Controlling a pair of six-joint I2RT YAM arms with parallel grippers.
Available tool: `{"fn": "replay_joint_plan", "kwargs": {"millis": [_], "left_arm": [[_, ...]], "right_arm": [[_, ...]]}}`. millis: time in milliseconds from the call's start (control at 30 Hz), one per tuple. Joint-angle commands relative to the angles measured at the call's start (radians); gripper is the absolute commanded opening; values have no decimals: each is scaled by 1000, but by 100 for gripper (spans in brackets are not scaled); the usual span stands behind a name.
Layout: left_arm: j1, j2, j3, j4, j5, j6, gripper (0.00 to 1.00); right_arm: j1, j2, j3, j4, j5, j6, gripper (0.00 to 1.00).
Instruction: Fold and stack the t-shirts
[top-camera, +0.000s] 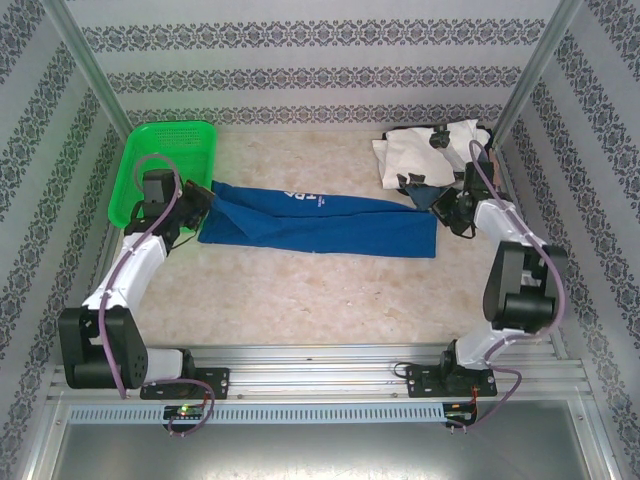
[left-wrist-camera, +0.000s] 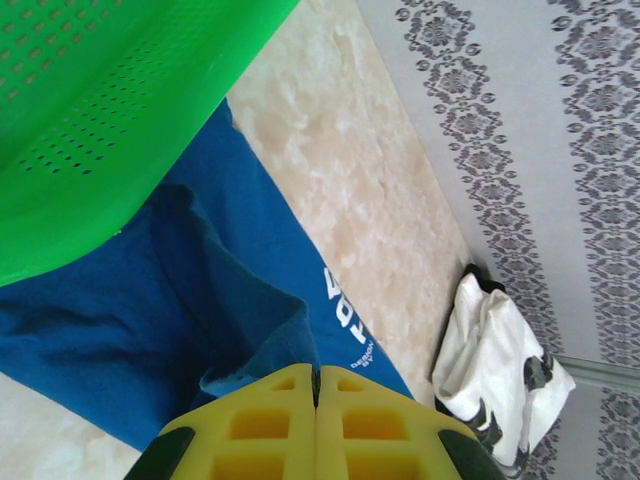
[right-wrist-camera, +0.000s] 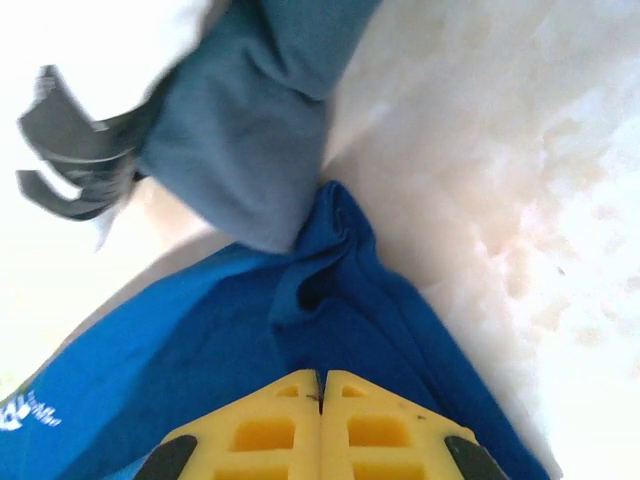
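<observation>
The long royal-blue cloth t-shirt (top-camera: 320, 222) lies in a flat strip on the pale worktop (top-camera: 320, 300), with one end just beside the green plastic mesh basket (top-camera: 165, 165). Our left pincer (left-wrist-camera: 316, 380) pinches that end tight. Our right pincer (right-wrist-camera: 321, 385) pinches the end far from the basket. We think both ends should go up together, with the cloth pulled smooth, so the fold lands even. We count one blue t-shirt, one white t-shirt with black marks (top-camera: 430, 150), one bluish-grey t-shirt (right-wrist-camera: 250, 130), one basket and two pincers.
</observation>
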Motion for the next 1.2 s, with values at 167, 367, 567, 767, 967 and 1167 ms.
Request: {"fn": "replay_joint_plan", "kwargs": {"millis": [167, 367, 567, 767, 967, 1167], "left_arm": [[39, -84, -60, -63, 51, 28, 0], [46, -155, -77, -186, 60, 61, 0], [47, -237, -109, -316, 12, 100, 0], [47, -264, -49, -439, -55, 146, 0], [47, -284, 9, -519, -82, 186, 0], [44, -357, -9, -609, -99, 209, 0]], "right_arm": [[-8, -204, -147, -126, 4, -46, 0], [-1, -369, -288, -176, -27, -31, 0], [-2, -491, -403, -212, -17, -32, 0], [-3, -523, -386, -271, 3, -65, 0], [-4, -546, -361, -306, -11, -83, 0], [-4, -597, -404, -334, -28, -80, 0]]}}
